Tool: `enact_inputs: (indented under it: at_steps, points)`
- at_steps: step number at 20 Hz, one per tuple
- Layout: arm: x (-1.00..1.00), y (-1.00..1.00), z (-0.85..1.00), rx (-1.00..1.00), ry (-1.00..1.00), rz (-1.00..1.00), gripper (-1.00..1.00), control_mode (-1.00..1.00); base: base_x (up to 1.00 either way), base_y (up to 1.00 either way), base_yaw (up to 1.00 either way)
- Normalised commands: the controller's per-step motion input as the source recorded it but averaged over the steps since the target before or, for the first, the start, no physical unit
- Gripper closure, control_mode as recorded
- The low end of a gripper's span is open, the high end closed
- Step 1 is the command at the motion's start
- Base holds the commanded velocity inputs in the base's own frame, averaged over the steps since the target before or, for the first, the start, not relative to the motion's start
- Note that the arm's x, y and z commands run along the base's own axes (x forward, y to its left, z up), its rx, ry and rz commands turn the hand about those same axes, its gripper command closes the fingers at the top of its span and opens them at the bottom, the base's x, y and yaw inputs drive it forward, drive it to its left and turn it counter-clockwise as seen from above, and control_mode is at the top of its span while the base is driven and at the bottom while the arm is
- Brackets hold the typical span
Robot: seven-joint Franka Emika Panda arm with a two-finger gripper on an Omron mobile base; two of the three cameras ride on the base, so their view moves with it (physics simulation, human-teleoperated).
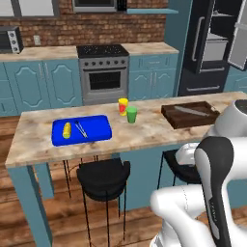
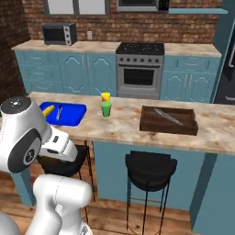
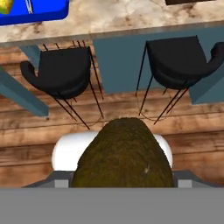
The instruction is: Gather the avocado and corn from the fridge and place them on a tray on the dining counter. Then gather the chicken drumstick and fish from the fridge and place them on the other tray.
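Counter layout from the base cams

Corn (image 1: 66, 129) sits in the left tray (image 1: 96, 130), a slim utensil on the right tray (image 1: 173, 118), two cups (image 1: 127, 110) between them, stools (image 1: 103, 176) tucked under the counter (image 1: 144, 135).

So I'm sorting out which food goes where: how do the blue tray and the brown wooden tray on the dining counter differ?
The blue tray is bright blue with rounded corners; the brown tray is dark wood with square corners. The blue tray holds the yellow corn and a slim grey item; the brown tray holds only a slim silvery utensil. Both are flat, rectangular and lie on the dining counter.
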Motion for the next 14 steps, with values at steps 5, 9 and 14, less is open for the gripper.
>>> enact_inputs:
  at_steps: [5, 9, 14]
  points:
    - [0.0, 0.0, 0.0, 0.0, 0.0, 0.0, 1.0, 1.0, 0.26, 0.96, -0.11]
    - [0.0, 0.0, 0.0, 0.0, 0.0, 0.0, 1.0, 1.0, 0.47, 0.8, -0.06]
    - [0.0, 0.0, 0.0, 0.0, 0.0, 0.0, 1.0, 1.0, 0.65, 0.27, 0.0]
